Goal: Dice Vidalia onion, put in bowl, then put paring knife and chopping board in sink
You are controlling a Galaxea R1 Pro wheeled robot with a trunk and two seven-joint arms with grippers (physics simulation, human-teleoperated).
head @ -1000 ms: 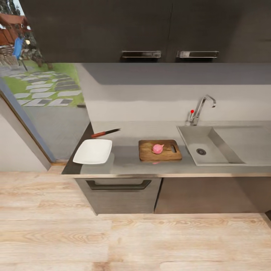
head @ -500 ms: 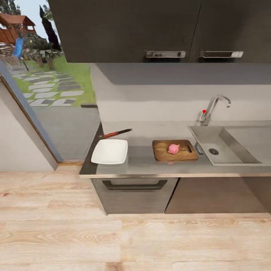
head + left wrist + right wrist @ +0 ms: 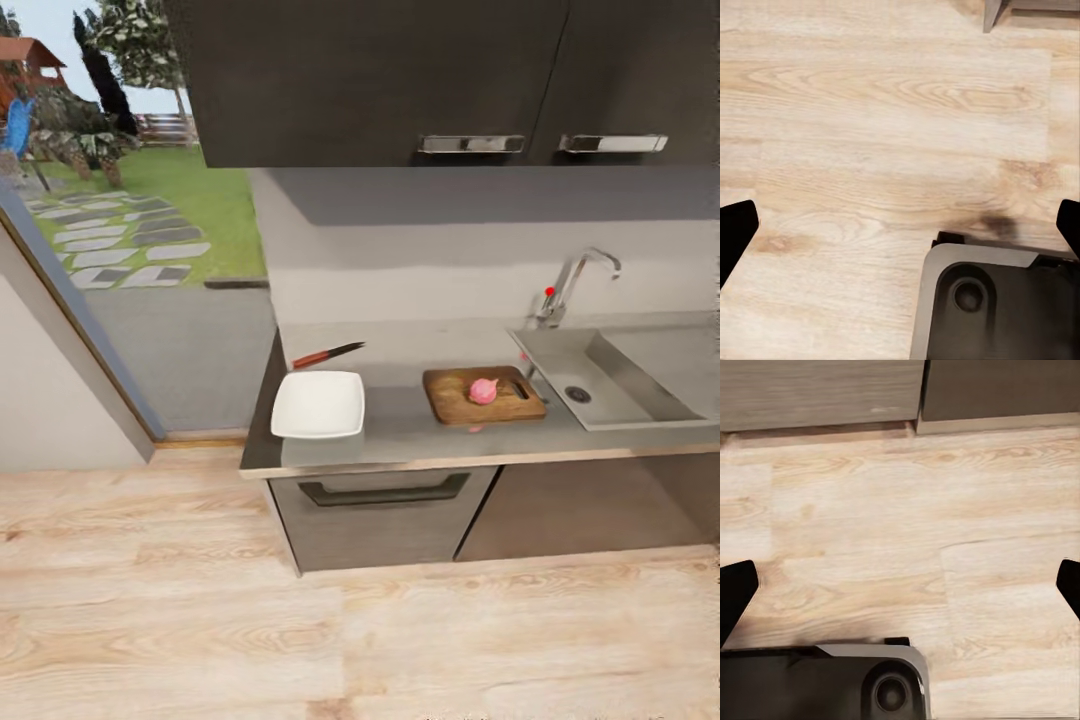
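Onion: small pink onion [image 3: 483, 390] lies on the brown wooden chopping board [image 3: 452, 401].
Grippers: left gripper [image 3: 900, 225] and right gripper [image 3: 900, 585] spread open above the wood floor [image 3: 300, 640].
Surface: grey surface [image 3: 400, 430] carries the board beside the grey steel sink [image 3: 640, 400]; white square bowl [image 3: 319, 405] and reddish-handled paring knife [image 3: 328, 354] lie apart.

Grey countertop [image 3: 400, 430] over dark cabinet fronts, standing on a pale wood floor [image 3: 300, 640]. White square bowl [image 3: 319, 405] near the left end, flat on the slab. Knife [image 3: 327, 354] just behind the bowl, blade pointing right, apart from it. Brown chopping board [image 3: 484, 395] further right, flat, with a pink onion [image 3: 483, 390] on top. Steel sink [image 3: 610, 375] set in just beside the board's right edge, tap [image 3: 572, 283] behind.
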